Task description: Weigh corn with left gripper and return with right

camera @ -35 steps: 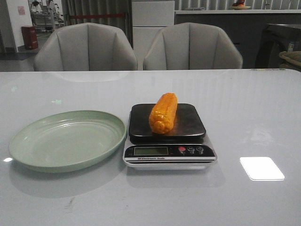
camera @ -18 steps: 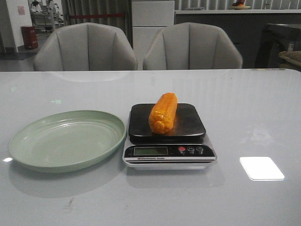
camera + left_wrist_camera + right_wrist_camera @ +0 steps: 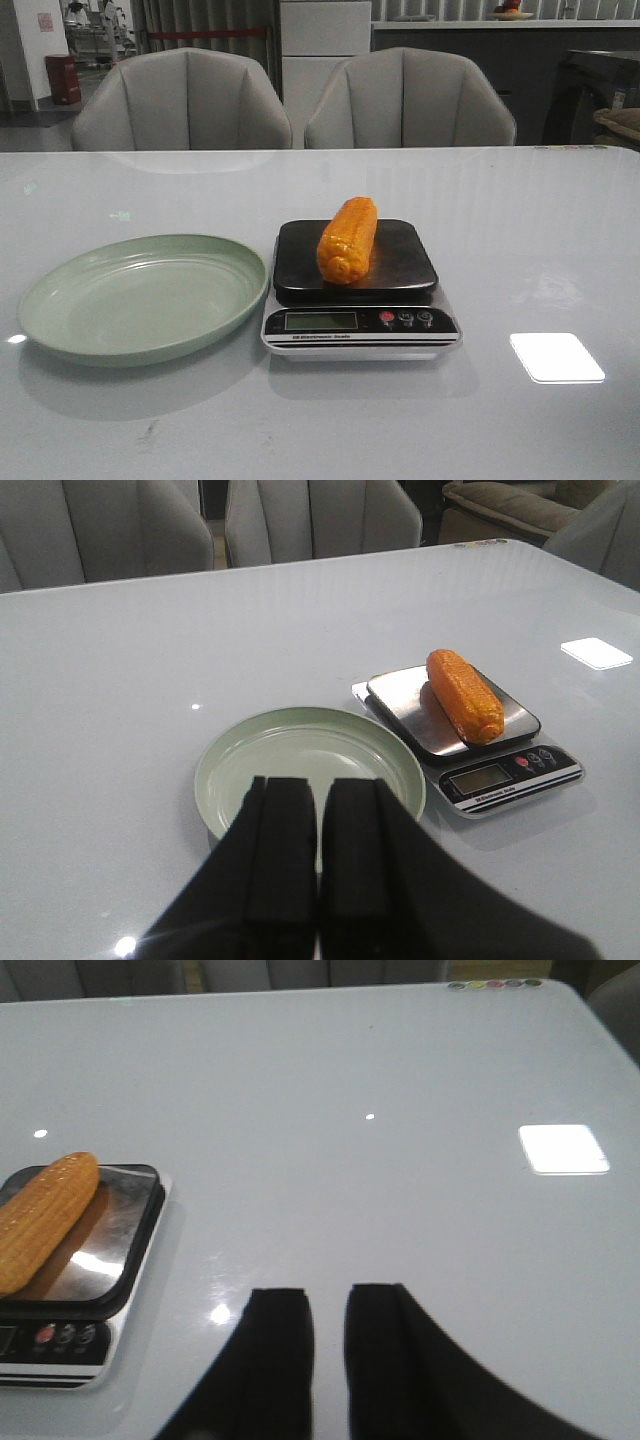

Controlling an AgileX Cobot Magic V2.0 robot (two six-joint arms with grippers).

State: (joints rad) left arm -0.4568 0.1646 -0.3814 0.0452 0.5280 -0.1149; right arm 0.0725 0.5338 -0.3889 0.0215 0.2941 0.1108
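The orange-yellow corn lies lengthwise on the black platform of the scale, touched by nothing. No gripper shows in the front view. In the left wrist view my left gripper hangs over the near rim of the green plate, its fingers almost together and holding nothing; the corn is well off to one side. In the right wrist view my right gripper hovers over bare table beside the scale, its fingers a little apart and empty, away from the corn.
An empty pale green plate sits left of the scale. Two grey chairs stand behind the table's far edge. A flat white square lies on the table at the right.
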